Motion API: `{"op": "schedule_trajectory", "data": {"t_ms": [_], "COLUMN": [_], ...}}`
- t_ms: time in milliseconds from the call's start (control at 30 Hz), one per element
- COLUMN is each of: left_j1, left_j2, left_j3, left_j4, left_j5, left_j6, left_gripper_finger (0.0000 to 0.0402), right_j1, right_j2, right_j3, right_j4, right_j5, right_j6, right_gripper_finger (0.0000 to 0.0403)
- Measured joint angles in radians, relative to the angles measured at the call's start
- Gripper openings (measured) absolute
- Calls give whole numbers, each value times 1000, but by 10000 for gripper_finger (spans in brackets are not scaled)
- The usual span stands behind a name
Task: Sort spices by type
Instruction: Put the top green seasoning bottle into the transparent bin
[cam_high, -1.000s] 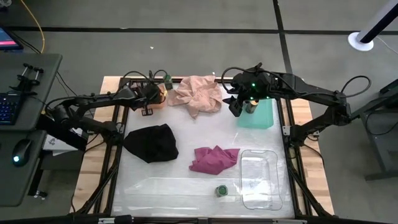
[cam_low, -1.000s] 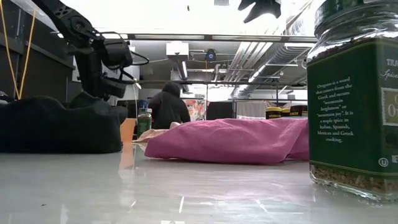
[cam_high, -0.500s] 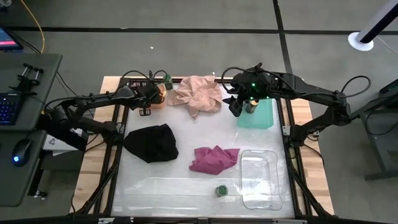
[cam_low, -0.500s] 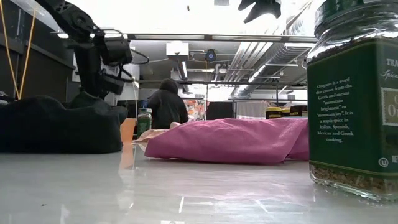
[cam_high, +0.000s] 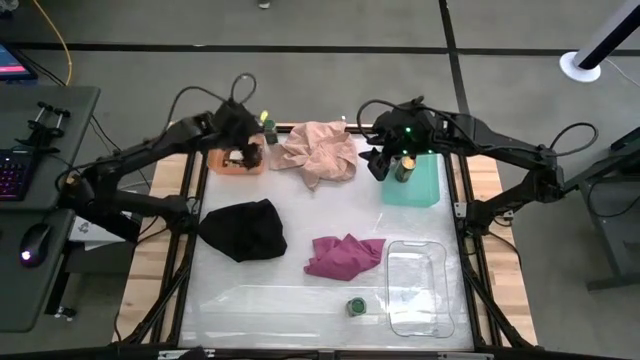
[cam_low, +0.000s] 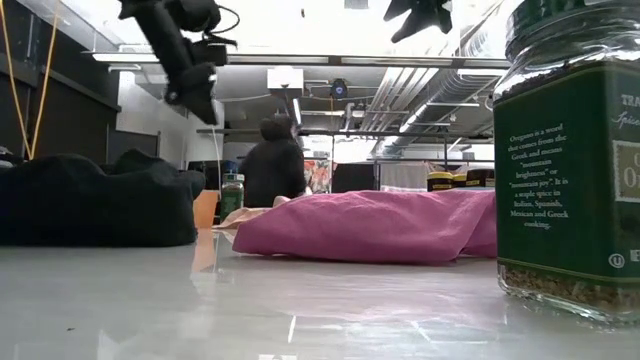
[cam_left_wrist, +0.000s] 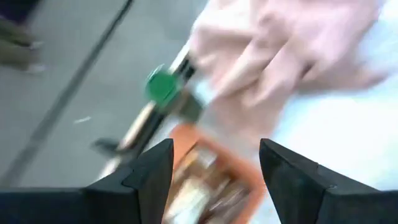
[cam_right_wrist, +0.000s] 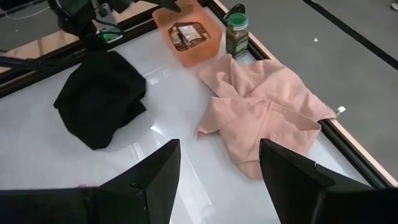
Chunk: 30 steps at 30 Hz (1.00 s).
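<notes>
My left gripper (cam_high: 241, 143) hangs open over the orange tray (cam_high: 238, 163), nothing between its fingers (cam_left_wrist: 149, 180). Brown packets (cam_right_wrist: 189, 33) lie in that tray. A green-lidded jar (cam_high: 268, 128) stands on the table just beyond the tray, by the far edge. Another green-lidded jar (cam_high: 355, 305) stands near the front edge and fills the low view's right side (cam_low: 575, 150). My right gripper (cam_high: 384, 165) is open and empty above the teal tray (cam_high: 415, 185). A jar (cam_high: 404, 168) stands in that tray, and yellow-lidded jars (cam_low: 450, 180) show there in the low view.
A pink cloth (cam_high: 318, 152) lies crumpled between the orange and teal trays. A black cloth (cam_high: 243, 228) lies at the left, a magenta cloth (cam_high: 345, 255) at the centre and a clear tray (cam_high: 420, 285) at the front right. A person (cam_low: 272, 170) stands beyond the table.
My left gripper has risen from low in the orange tray to well above it, turning as it went; the packets stay in the tray. My right gripper has kept still.
</notes>
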Motion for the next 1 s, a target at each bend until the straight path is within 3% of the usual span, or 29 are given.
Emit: {"op": "schedule_trajectory", "data": {"t_ms": [200, 333, 533, 633, 767, 1000], "left_j1": [155, 239, 256, 251, 231, 222], "left_j2": [247, 487, 738, 776, 800, 801], "left_j3": [247, 513, 804, 834, 837, 828], "left_j4": [-33, -228, -503, -485, -501, -548], "left_j5": [178, 296, 276, 242, 119, 199], "left_j6": [-9, -39, 64, 137, 292, 396], "left_gripper_finger": [243, 254, 258, 258, 258, 258], "right_j1": [-12, -11, -2, -2, -2, -2], "right_j2": [0, 0, 0, 0, 0, 0], "right_j3": [0, 0, 0, 0, 0, 0], "right_j4": [9, 10, 9, 9, 8, 7], "right_j5": [-8, -10, -11, -15, -14, -14], "right_j6": [6, 35, 42, 57, 57, 54], "right_gripper_finger": [213, 213, 213, 213, 213, 213]}}
